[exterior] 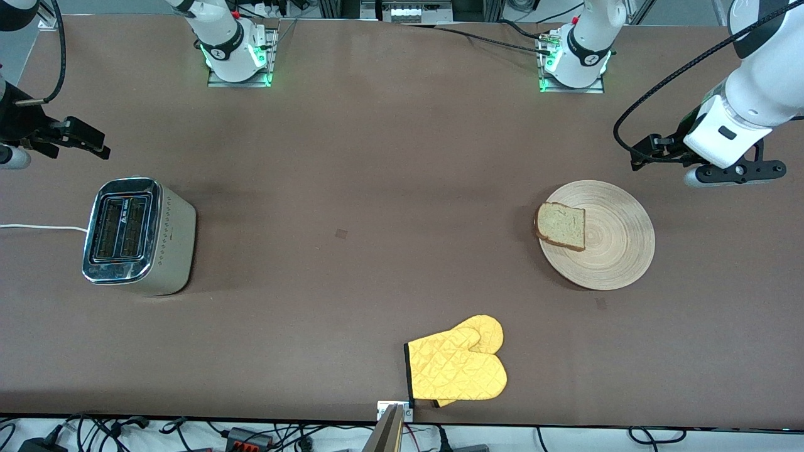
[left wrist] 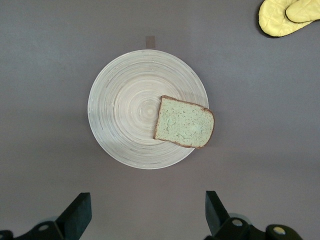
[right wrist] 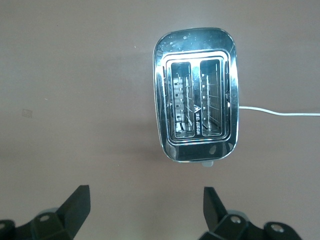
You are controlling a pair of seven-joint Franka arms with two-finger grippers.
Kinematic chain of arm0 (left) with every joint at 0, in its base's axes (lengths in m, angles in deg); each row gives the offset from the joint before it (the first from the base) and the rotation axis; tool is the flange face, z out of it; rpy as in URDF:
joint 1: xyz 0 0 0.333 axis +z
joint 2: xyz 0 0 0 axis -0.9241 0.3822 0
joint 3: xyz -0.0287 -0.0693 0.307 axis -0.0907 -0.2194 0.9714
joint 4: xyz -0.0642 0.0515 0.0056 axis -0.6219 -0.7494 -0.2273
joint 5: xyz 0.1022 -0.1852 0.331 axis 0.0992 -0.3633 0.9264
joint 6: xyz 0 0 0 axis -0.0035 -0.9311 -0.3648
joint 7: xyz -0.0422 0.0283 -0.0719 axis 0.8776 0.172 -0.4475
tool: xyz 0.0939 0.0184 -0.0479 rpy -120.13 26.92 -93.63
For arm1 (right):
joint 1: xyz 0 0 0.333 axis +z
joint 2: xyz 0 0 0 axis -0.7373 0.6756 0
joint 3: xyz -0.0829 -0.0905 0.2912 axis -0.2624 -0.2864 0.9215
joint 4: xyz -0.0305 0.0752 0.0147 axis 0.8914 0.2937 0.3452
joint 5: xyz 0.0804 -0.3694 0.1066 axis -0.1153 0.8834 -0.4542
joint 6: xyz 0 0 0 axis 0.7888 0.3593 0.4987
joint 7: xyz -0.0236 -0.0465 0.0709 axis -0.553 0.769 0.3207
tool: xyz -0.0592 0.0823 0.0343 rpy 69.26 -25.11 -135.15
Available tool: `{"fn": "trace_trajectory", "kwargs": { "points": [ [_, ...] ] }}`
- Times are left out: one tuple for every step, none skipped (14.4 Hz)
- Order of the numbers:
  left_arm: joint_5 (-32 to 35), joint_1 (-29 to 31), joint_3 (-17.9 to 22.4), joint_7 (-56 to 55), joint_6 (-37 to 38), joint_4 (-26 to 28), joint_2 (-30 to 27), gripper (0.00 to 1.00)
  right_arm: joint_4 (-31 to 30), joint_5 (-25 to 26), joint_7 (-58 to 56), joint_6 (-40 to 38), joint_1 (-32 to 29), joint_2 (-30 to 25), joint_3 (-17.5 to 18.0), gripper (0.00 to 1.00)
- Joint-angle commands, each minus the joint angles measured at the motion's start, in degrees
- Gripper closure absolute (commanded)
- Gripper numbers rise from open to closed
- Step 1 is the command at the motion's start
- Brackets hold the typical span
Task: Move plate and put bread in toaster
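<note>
Nothing is being gripped yet, so this reads as the very start: both arms are hanging over their targets.

Left end effector (left wrist: 145, 215) is hovering over the bare worktop (exterior: 377, 188) just beside the wooden plate (exterior: 612, 251), toward the left arm's end. Its fingers (left wrist: 77, 212) are standing wide apart and holding nothing.

Right end effector (right wrist: 142, 212) is hovering over the worktop beside the two-slot toaster (exterior: 138, 235), at the right arm's end. It is also spread wide and empty. This arm is looking like the one waiting.

The plate is lying flat toward the left arm's end of the worktop. The bread slice (exterior: 561, 226) is lying on it, off centre, with one crust edge overhanging the rim on the side facing the toaster.

The toaster is standing upright, well apart from the plate, with both slots looking empty in the right wrist view and the white cord (exterior: 38, 227) trailing off the worktop edge. A yellow quilted oven mitt (exterior: 458, 364) is lying nearer the front camera, between the two and touching neither.

My read on the step is approach for the plate move, left arm leading.

The next move is calling for:
- dropping the left end effector to the plate rim and pinching the thin edge, clear of the bread
- keeping the plate level in transit, since the slice is overhanging and could be sliding off
- staying clear of the mitt on the way across
</note>
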Motion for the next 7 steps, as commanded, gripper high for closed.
{"fn": "trace_trajectory", "kwargs": {
  "points": [
    [-2.2, 1.0, -0.6, 0.7, 0.1, 0.0, -0.9, 0.00, -1.3, 0.7, 0.1, 0.1, -0.7, -1.9, 0.7, 0.00],
    [-2.2, 1.0, -0.6, 0.7, 0.1, -0.1, -0.8, 0.00, -1.0, 0.7, 0.0, 0.3, -0.8, -1.7, 0.8, 0.00],
    [-2.2, 1.0, -0.4, 0.8, 0.0, 0.0, -0.8, 0.00, -1.1, 0.7, 0.0, 0.3, -0.7, -1.7, 0.8, 0.00],
    [-2.2, 1.0, -0.3, 0.8, -0.1, -0.1, -0.8, 0.00, -1.1, 0.7, 0.0, 0.4, -0.6, -1.7, 0.8, 0.00],
    [-2.2, 0.9, -0.2, 0.7, -0.1, -0.1, -0.8, 0.00, -1.1, 0.7, 0.0, 0.4, -0.6, -1.7, 0.8, 0.00],
    [-2.2, 1.2, -0.1, 0.8, -0.1, -0.1, -0.6, 0.00, -1.1, 0.7, 0.2, 0.3, -0.7, -1.7, 0.8, 0.00],
    [-2.2, 1.9, 0.0, 0.8, -0.2, 0.0, -0.4, 0.00, -1.2, 0.7, 0.2, 0.4, -0.8, -1.6, 0.8, 0.00]
  ]
}}
